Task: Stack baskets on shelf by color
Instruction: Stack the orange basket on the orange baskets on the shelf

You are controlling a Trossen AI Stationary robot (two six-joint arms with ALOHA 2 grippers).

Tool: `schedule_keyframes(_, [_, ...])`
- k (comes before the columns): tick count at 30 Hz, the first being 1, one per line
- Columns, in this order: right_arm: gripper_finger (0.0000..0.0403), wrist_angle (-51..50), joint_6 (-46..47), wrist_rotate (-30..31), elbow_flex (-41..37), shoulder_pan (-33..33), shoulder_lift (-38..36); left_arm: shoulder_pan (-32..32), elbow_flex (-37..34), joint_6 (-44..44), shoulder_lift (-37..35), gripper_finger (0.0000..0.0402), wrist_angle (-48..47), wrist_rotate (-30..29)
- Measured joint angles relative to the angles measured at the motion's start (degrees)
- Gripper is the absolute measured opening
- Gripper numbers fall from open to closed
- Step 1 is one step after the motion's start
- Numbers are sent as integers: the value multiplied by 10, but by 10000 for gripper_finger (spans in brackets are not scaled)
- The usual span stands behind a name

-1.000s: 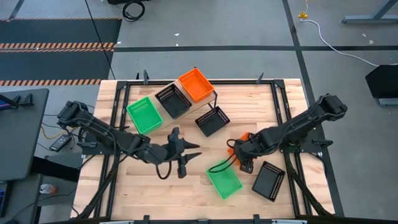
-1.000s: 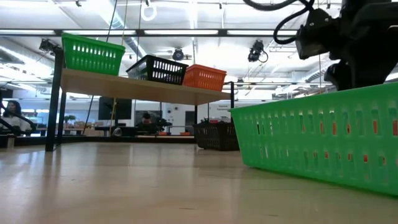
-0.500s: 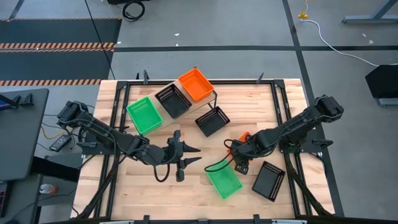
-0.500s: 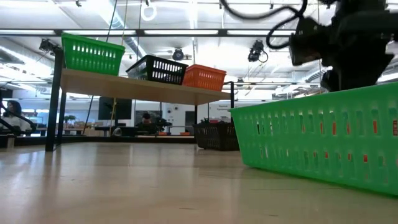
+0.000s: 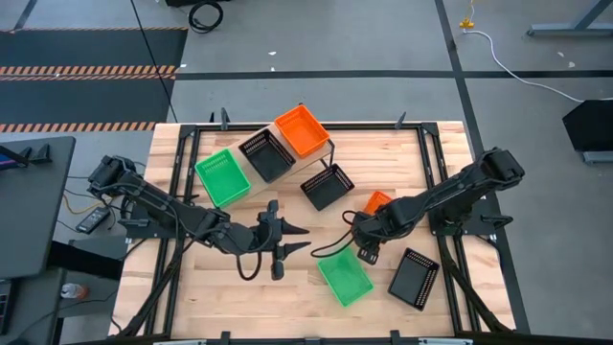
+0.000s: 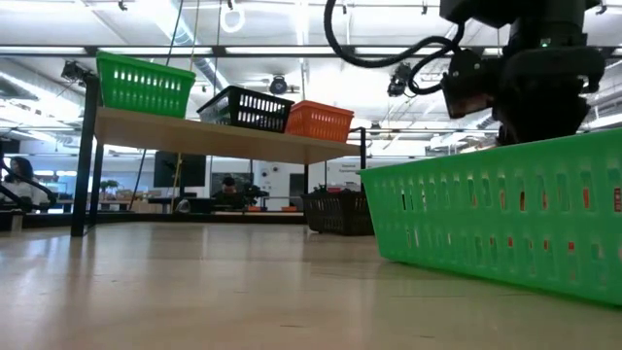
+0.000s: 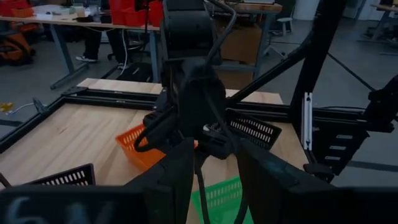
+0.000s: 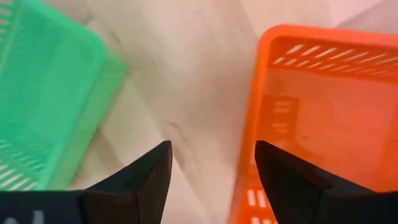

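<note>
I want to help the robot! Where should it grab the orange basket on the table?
Probably by the rim of a thin side wall, coming from above. The orange basket sits upright with its open top showing and nothing inside. The right gripper hangs open over bare table beside its near wall, so one finger could go inside that wall and one outside.

Two dark, jointed arms trail looping black cables; each end effector carries tapered black fingers [image 8: 140, 174].

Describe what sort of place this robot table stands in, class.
Probably a robotics lab or workshop: a bare concrete floor around the table, ceiling strip lights, and work tables with red bins beyond.
</note>
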Motion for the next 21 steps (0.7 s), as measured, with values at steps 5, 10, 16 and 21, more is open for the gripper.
schedule_keyframes(5, [236,-18,-21,42,0,0,7,0,0,6,0,128,2,0])
schedule_keyframes(10, [220,-34,-61,77,0,0,11,-9,0,-3,0,128,2,0])
schedule_keyframes(16, [122,-35,-101,85,-2,0,11,-19,0,-3,0,128,2,-1])
schedule_keyframes(21, [18,-36,-169,93,-2,-8,11,-19,0,-5,0,128,2,-3])
